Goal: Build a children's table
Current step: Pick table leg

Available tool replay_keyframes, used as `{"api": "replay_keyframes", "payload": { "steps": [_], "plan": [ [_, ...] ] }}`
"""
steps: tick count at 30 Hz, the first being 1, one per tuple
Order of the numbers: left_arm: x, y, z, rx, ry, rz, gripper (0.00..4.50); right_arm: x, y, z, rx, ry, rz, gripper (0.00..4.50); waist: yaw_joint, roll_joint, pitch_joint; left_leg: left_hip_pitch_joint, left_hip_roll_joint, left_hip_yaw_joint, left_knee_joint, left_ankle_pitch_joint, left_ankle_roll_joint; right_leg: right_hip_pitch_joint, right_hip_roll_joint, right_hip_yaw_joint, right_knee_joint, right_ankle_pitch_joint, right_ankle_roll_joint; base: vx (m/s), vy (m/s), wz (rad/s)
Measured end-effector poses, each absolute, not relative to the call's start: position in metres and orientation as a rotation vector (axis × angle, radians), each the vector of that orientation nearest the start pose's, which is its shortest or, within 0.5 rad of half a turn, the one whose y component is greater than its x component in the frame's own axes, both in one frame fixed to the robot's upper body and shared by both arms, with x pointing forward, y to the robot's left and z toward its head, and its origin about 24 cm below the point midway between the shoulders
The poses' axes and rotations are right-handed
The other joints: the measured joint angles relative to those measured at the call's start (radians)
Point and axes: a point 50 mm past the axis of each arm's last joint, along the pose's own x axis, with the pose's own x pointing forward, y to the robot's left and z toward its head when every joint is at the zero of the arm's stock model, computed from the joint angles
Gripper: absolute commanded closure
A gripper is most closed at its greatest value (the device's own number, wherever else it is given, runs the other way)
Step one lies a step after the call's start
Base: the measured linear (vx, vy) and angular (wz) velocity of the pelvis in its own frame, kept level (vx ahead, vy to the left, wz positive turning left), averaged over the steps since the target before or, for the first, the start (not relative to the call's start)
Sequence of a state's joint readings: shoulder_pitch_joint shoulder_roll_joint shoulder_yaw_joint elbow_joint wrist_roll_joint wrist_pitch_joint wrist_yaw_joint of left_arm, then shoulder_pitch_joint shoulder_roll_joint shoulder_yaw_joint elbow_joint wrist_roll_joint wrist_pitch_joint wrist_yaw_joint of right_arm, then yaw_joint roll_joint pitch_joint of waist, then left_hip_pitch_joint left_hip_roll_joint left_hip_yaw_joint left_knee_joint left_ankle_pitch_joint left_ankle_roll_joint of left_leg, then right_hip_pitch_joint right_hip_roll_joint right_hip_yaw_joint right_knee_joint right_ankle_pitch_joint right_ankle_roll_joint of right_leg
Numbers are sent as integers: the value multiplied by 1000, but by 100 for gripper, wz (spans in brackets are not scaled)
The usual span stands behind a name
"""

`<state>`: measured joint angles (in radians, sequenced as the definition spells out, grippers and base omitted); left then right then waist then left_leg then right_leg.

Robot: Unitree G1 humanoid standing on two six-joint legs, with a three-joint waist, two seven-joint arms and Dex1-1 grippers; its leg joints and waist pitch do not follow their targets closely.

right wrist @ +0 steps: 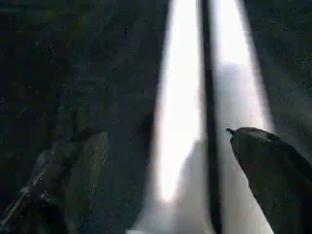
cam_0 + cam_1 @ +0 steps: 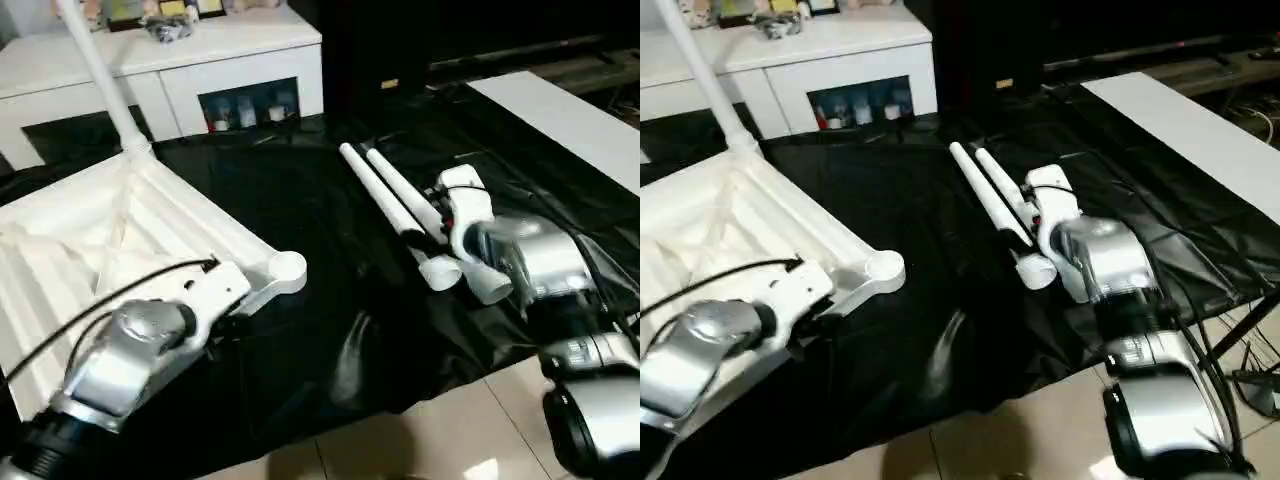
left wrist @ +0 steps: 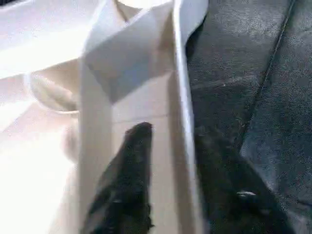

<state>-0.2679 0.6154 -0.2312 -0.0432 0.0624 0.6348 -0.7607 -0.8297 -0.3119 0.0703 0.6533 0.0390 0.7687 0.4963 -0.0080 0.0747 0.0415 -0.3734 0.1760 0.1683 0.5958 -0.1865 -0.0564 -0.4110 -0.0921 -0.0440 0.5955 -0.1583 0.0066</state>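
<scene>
Children's table (image 2: 60,260) lies upturned on the left part of the black-covered tabletop (image 2: 300,340), its ribbed underside and raised rim facing up. Its near right corner socket (image 2: 285,268) stands empty, with bare black cover beyond it toward the middle. One fitted leg (image 2: 100,70) rises from the far corner socket, leaning up and away to the far left. Two loose legs (image 2: 385,200) lie side by side, touching or nearly so, on the middle right of the tabletop. Their long axes run from far left to near right, with the wider ends nearest the robot. Open cover separates them from the upturned table. The left tool (image 3: 173,134) sits astride the rim near the empty socket. It is parted, with one finger (image 3: 126,185) inside the rim and clear of the wall, and the other finger (image 3: 229,195) outside over the cover. It grips nothing. The right tool (image 1: 165,136) hangs over the loose legs near their wide ends with its fingers spread wide, holding nothing. The tabletop's near edge runs slantwise, with tiled floor (image 2: 420,440) below it. A white cabinet (image 2: 240,60) with dark glass doors stands beyond the far edge, and a flat white board (image 2: 570,120) lies at the far right.
</scene>
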Motion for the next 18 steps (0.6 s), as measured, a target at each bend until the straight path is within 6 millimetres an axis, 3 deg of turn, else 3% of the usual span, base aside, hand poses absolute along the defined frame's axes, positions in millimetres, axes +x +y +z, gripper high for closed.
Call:
{"api": "replay_keyframes", "payload": {
  "steps": [4, 7, 11, 18],
  "plan": [
    [276, 206, 86, 541, 529, -763, 300, 371, -158, 78, -142, 729, 454, 0, 10, -8, 1, -5, 0, 1, 3, 0, 0, -5, 0, 1, 2, 1, -1, 0, 0, 0],
    [273, 199, 104, 522, 455, -849, 297, 375, -156, 73, -152, 772, 425, 18, 21, -10, 1, -9, 0, 1, 6, 0, 0, -7, -1, 1, 2, 1, -2, 0, 0, 0],
    [267, 185, 113, 473, 413, -958, 298, 377, -157, 72, -161, 802, 369, 58, 44, -17, 1, -9, 0, 2, 8, 0, 0, -7, -1, 2, 4, 2, -3, 0, 0, 0],
    [263, 180, 118, 443, 410, -1013, 298, 378, -160, 70, -160, 835, 348, 119, 46, -18, 1, -9, 0, 3, 8, 0, 0, -7, -2, 3, 9, 1, -3, 0, 0, 0]
  ]
}}
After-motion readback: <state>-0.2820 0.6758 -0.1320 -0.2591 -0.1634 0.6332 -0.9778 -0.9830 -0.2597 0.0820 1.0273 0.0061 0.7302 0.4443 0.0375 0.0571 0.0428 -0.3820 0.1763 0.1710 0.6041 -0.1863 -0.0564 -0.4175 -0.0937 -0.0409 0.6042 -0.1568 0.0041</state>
